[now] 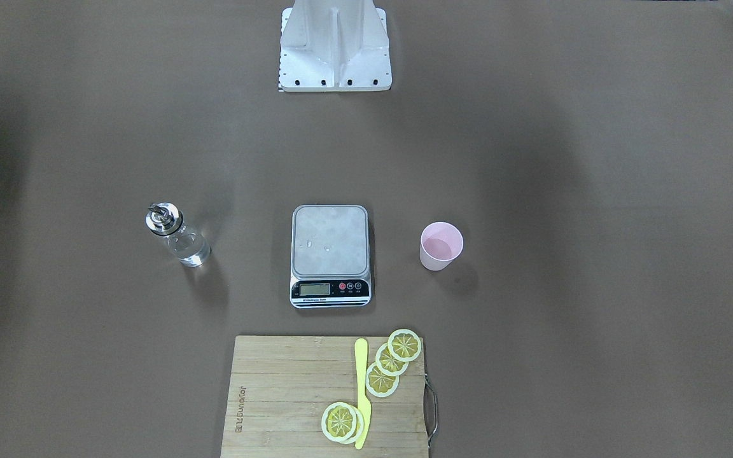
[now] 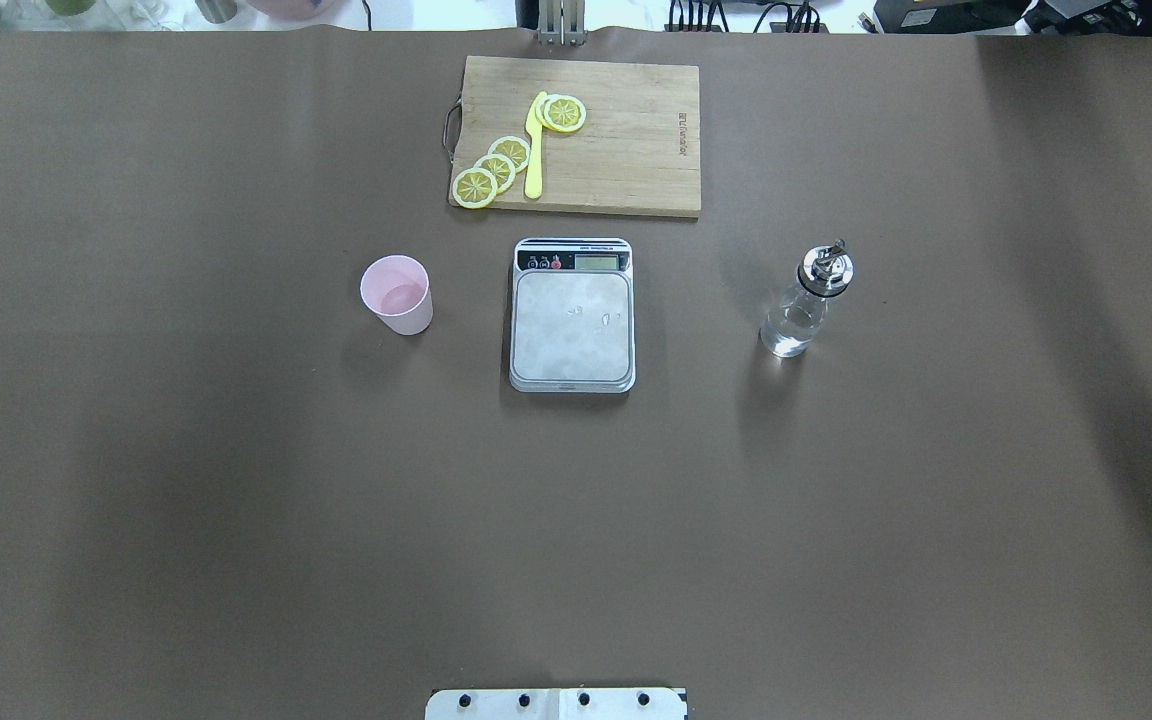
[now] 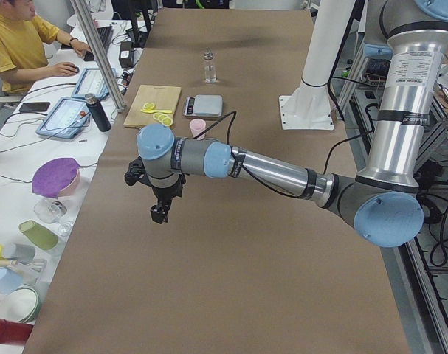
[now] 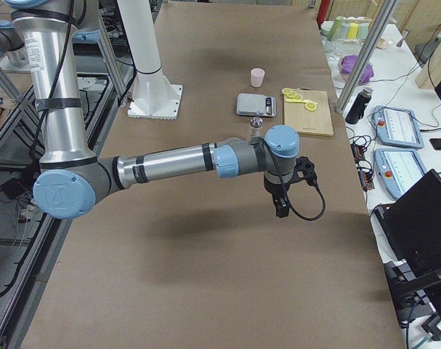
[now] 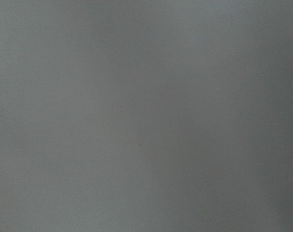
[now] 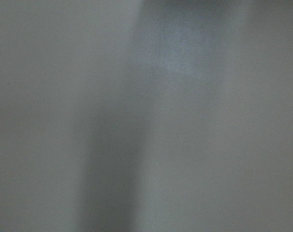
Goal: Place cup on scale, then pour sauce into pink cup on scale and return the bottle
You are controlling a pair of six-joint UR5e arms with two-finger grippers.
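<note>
Cup (image 2: 396, 293) stood upright on surface (image 2: 236, 500), on robot's left of scale (image 2: 572, 330), apart from it. Left claw (image 3: 159, 212) nearer than right claw (image 4: 281, 206). Grip of both: empty; whether open or closed, cannot tell.

place: robotics lab | signs: teach pendants (image 4: 393, 120) on side bench (image 3: 9, 158), person (image 3: 13, 44) at desk, aluminium frame post (image 3: 98, 51)

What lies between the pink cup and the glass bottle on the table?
The scale stands between the cup and the bottle, apart from both, with no cup on its plate. The overhead view shows this most plainly.
</note>
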